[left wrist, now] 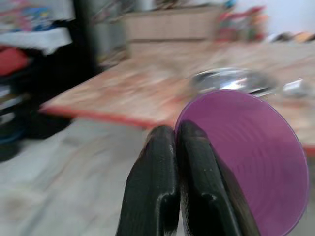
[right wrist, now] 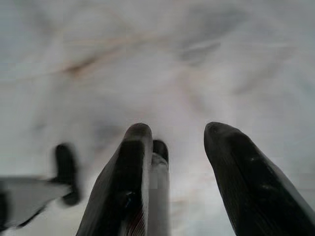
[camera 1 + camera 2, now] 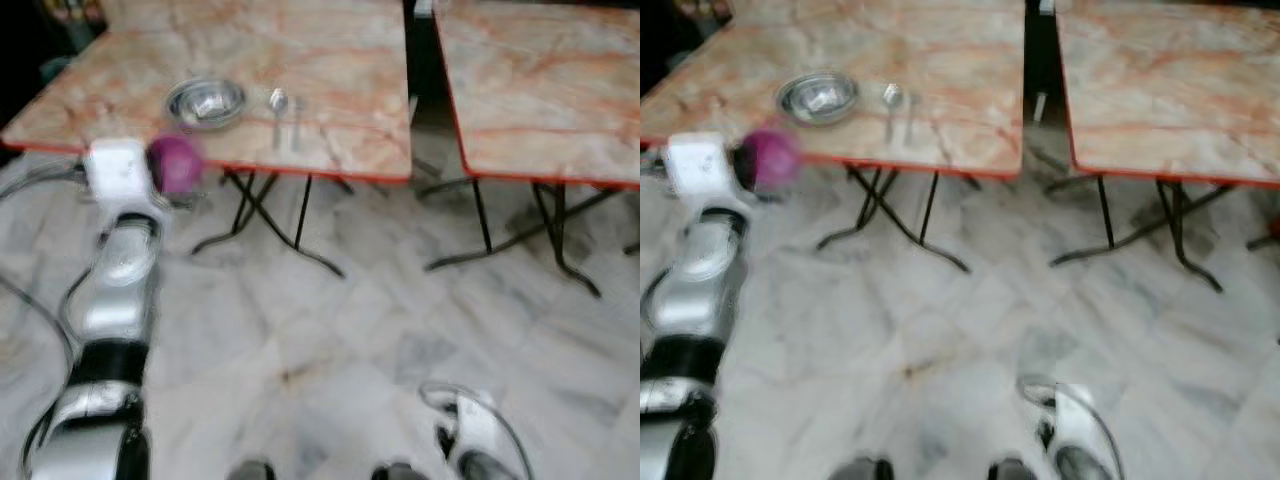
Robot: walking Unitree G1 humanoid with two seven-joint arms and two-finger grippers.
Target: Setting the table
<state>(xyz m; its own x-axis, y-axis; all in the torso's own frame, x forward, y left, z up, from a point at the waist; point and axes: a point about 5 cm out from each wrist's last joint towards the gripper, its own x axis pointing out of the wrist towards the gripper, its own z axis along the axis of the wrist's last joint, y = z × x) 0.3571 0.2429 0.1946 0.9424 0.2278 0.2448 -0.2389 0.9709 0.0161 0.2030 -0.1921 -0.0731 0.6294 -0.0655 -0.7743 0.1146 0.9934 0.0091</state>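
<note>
Carrying a purple cup [image 1: 256, 157] just off the table edge.
Left gripper [image 1: 179, 142] jaws are clamping its rim; right gripper [image 2: 179, 142] jaws are hanging apart. The cup is tipped on its side; it should land beside the steel bowl [image 3: 205, 101] and spoon [image 3: 279, 101].

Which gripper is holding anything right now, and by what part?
Left gripper is shut on the purple cup, pinching its rim. Right gripper is open, holding nothing.

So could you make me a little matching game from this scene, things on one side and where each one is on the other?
Things:
1. cup
2. bowl
3. spoon
4. right tool

Places:
A. on the table, right of the bowl
B. hanging low over the floor, open
C. held in the left tool, short of the table edge
D. on the table, near its front edge

Pairs: 1-C, 2-D, 3-A, 4-B
</note>
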